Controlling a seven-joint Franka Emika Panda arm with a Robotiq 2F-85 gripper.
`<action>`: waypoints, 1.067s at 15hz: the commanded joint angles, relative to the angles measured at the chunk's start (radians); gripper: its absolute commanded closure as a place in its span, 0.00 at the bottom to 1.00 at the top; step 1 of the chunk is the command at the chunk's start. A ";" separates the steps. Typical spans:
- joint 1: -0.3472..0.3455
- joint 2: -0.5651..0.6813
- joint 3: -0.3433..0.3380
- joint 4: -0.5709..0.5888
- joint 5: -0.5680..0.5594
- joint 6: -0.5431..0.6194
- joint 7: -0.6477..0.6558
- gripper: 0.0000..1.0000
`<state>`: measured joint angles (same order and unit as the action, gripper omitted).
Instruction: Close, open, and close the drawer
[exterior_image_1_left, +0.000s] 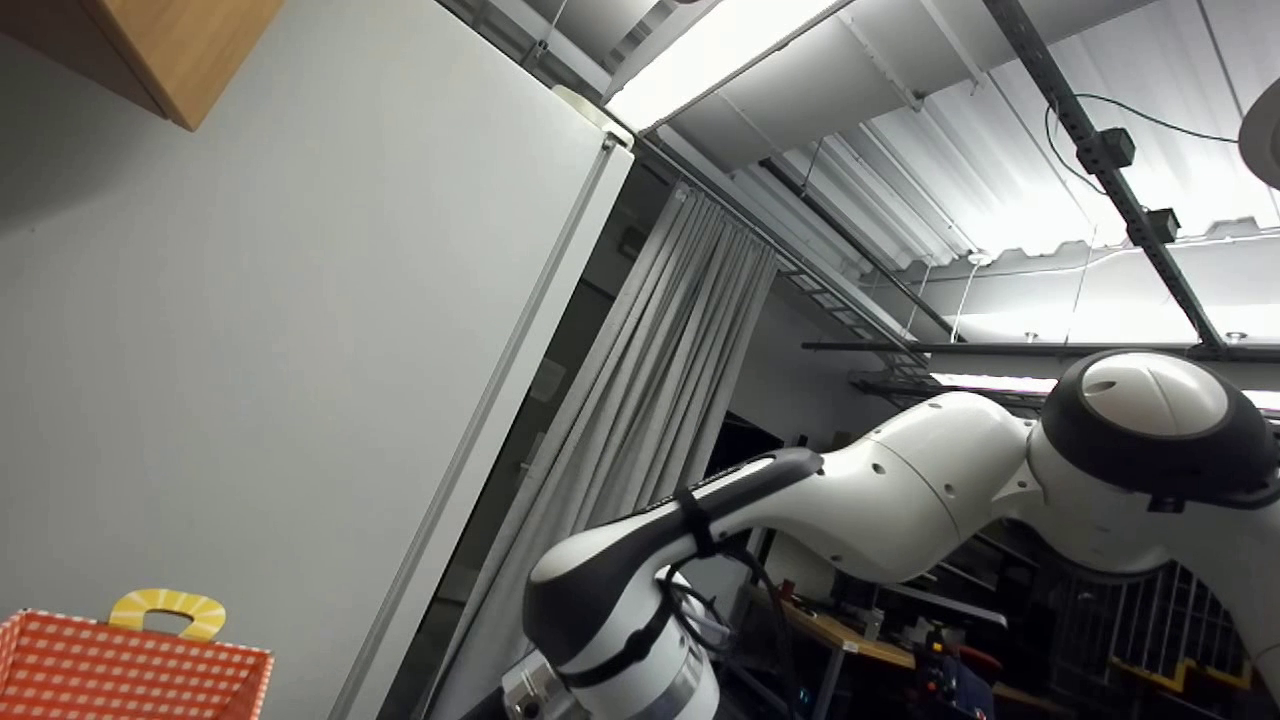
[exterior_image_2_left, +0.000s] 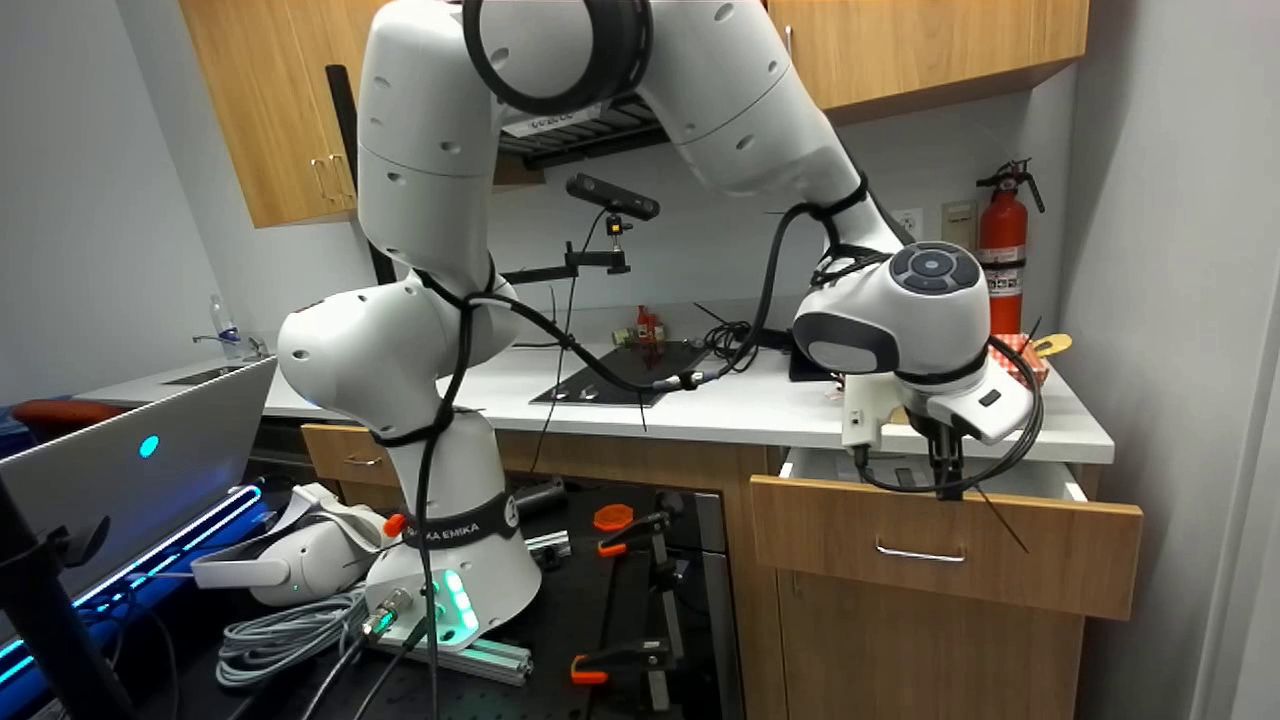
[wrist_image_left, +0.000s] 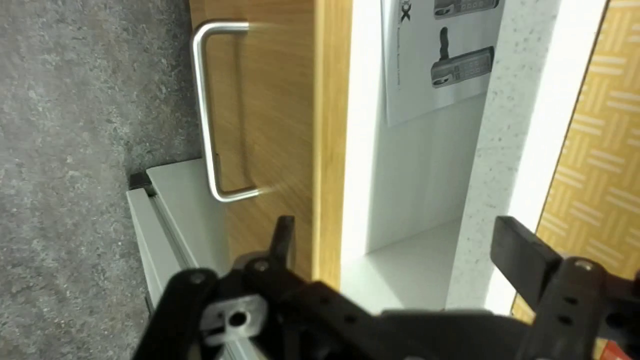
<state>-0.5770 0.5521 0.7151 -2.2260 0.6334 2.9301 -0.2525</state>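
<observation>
Claw wide by the open drawer, hiding part of its front edge in the wrist view, where paper inside is cut off.

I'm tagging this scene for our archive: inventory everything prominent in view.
counter: 1, white, along wall
task drawer: 1, brown, open, under counter
handle: 1, silver, task drawer's front
printed sheet: 1, white, inside task drawer
cooktop: 1, black, on counter
fire extinguisher: 1, red, by counter's end
checked basket: 1, red-white, on counter
laptop: 1, silver, foreground
headset: 1, white, by laptop
curtain: 1, grey, background
robot arm: 1, white, before counter
fingers: 2, black, apart, by task drawer
</observation>
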 joint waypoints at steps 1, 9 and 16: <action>0.041 0.015 0.000 0.015 0.027 -0.012 -0.029 0.00; 0.113 0.014 -0.042 0.012 0.011 -0.034 -0.007 0.00; 0.221 -0.006 -0.165 0.000 -0.018 -0.087 0.039 0.09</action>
<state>-0.4243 0.5674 0.6312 -2.2189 0.6333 2.9017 -0.2478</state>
